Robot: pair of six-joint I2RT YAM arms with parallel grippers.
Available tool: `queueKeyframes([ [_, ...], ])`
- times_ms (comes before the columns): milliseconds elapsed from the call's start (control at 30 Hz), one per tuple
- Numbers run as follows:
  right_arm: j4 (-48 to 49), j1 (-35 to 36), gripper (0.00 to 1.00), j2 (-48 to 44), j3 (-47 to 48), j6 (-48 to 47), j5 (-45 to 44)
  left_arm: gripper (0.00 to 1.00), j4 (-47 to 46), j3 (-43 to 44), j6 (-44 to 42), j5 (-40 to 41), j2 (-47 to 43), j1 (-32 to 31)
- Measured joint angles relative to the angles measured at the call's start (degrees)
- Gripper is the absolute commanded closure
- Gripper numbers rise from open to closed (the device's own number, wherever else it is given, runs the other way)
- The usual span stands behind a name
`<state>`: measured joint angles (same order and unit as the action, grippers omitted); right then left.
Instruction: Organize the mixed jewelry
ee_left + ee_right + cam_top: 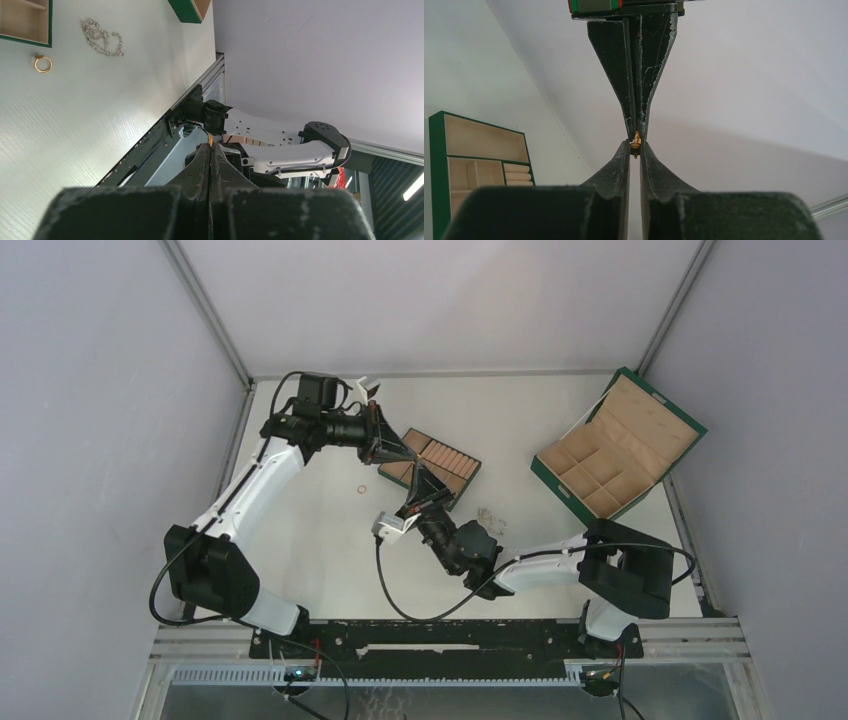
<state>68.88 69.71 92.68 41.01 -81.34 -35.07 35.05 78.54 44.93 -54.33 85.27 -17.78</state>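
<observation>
Tray [470,468] holds tan rolls [517,176]. Left end effector [210,145] clamps small gold piece [636,142]; right end effector [635,151] flanks it, grip unclear.

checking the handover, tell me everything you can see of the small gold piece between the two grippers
The small gold piece is tiny, shiny and looks like metal; only a sliver shows, so its shape cannot be told. It is off the table, pinched at the tips of the shut left gripper. Its free end sits between the tips of the right gripper, which stand narrowly apart; whether they press on it cannot be told.
</observation>
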Motion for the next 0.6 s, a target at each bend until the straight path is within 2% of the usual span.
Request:
queueKeyframes([
  [133,-0.02,0.0,1.0,0.0,0.0,0.37,-0.04,1.0,-0.04,0.0,0.0,0.04,0.0,-0.04],
  [267,-0.09,0.0,1.0,-0.02,0.0,0.7,-0.17,1.0,-0.04,0.0,0.0,0.07,0.0,-0.04],
  [300,-0.13,0.0,1.0,-0.07,0.0,0.74,-0.2,0.96,-0.04,0.0,0.0,0.07,0.0,-0.04],
  [500,-2.69,0.0,1.0,-1.57,0.0,2.75,-0.28,0.47,-0.24,0.0,-0.46,-0.17,0.0,-0.22],
  [600,-7.8,-0.17,1.0,-3.98,0.33,6.32,-0.22,0.34,-0.22,0.0,-0.61,-0.31,0.0,-0.31],
])
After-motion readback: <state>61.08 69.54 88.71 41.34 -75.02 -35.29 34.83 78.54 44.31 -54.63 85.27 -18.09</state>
